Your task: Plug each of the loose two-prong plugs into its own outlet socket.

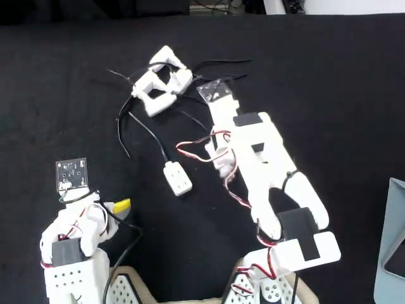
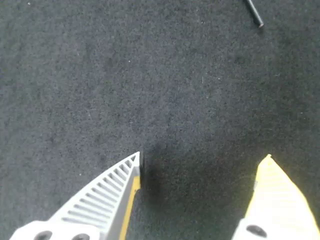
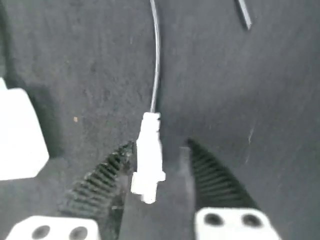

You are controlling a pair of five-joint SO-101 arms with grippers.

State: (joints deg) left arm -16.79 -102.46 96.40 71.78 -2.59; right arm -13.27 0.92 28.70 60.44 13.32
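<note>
A small white two-prong plug [image 3: 148, 162] on a thin cable lies on the black mat between the dark fingers of my right gripper [image 3: 157, 155], which is open; the plug rests against one finger and a gap shows on its other side. In the high view the right gripper [image 1: 215, 92] is beside a single white outlet block, which is the white block [image 3: 15, 135] in the right wrist view. This single white outlet block [image 1: 178, 178] on a black cable lies mid-table. My left gripper [image 2: 202, 162] is open over bare mat, low near the table's front left [image 1: 114, 212].
Loose black cables [image 1: 123, 126] trail from an outlet cluster toward the left. One cable end [image 2: 255, 15] lies ahead of the left gripper. A grey-blue container [image 1: 392, 253] stands at the right edge. The mat's far edge runs along the back.
</note>
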